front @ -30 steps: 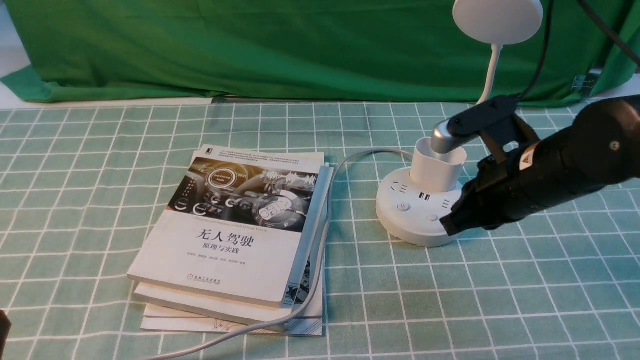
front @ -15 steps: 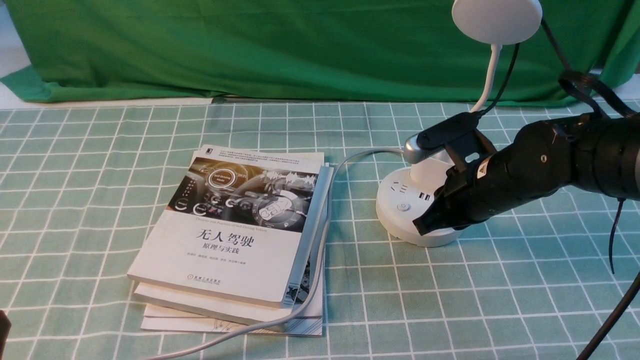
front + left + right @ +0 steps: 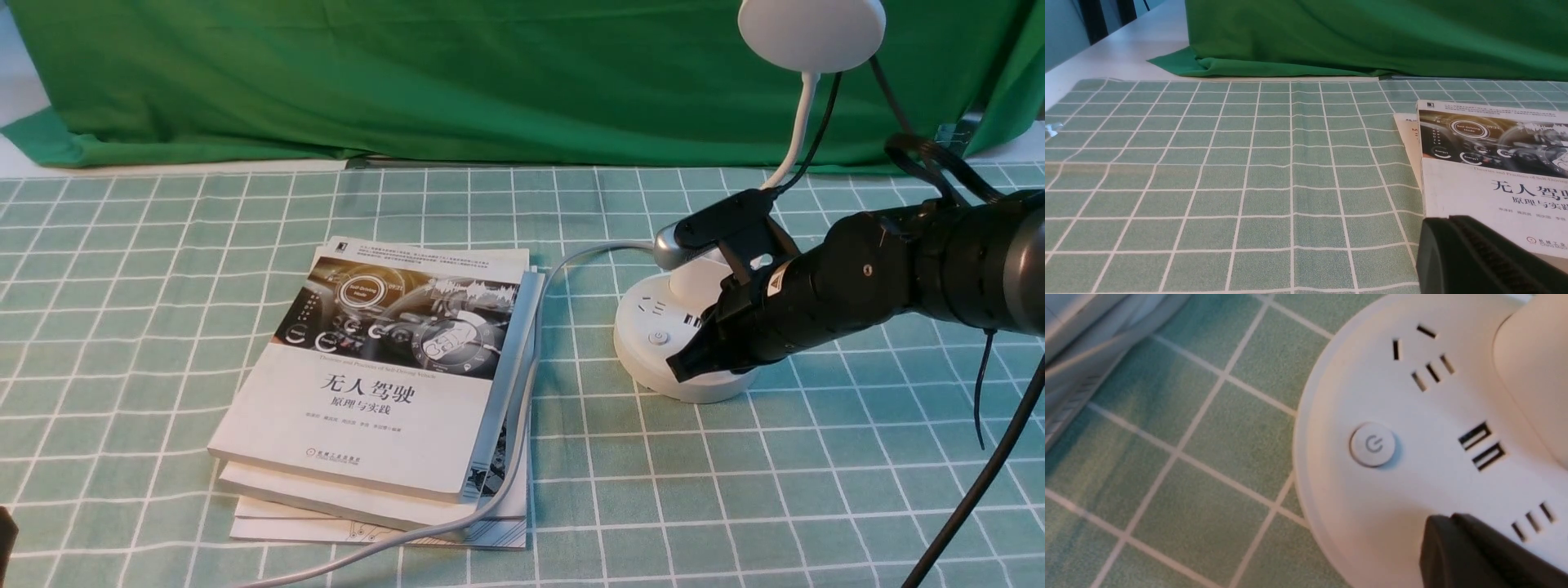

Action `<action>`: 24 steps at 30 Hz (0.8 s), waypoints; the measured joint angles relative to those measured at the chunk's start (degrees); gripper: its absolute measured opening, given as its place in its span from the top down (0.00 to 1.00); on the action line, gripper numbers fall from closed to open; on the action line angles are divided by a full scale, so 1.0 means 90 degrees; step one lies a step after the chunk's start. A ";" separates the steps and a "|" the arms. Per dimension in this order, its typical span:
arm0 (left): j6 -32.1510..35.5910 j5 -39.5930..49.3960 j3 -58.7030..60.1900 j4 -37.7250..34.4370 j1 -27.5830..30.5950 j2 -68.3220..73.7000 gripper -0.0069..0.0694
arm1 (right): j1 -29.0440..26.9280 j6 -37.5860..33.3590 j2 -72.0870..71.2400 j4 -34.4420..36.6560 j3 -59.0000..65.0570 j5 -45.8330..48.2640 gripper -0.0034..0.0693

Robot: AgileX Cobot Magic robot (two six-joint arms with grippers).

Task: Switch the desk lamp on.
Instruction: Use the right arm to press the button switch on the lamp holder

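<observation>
The white desk lamp stands right of centre: a disc head (image 3: 811, 33), a thin neck (image 3: 796, 135) and a round puck base (image 3: 653, 355) with sockets. One round power button (image 3: 658, 336) shows on the base's left front, and in the right wrist view (image 3: 1373, 444). The second button is hidden under my arm. My right gripper (image 3: 678, 369) is shut and empty, its tip over the base's front edge, just right of the power button; its tip shows in the right wrist view (image 3: 1447, 528). My left gripper (image 3: 1447, 228) is shut, held well above the table, left of the books.
A stack of books (image 3: 384, 384) lies left of the lamp. The lamp's grey cord (image 3: 522, 392) runs over the books' right edge to the front. Green cloth (image 3: 408, 73) hangs at the back. A checked tablecloth (image 3: 735, 490) covers the table.
My right gripper has moved left across the lamp base, from its right front edge to just right of the power button. The second button is now covered.
</observation>
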 joint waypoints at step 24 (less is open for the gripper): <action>0.0000 0.0000 0.0000 0.0000 0.0000 0.0000 0.88 | -0.0061 0.0007 0.0006 -0.0007 0.0000 -0.0116 0.91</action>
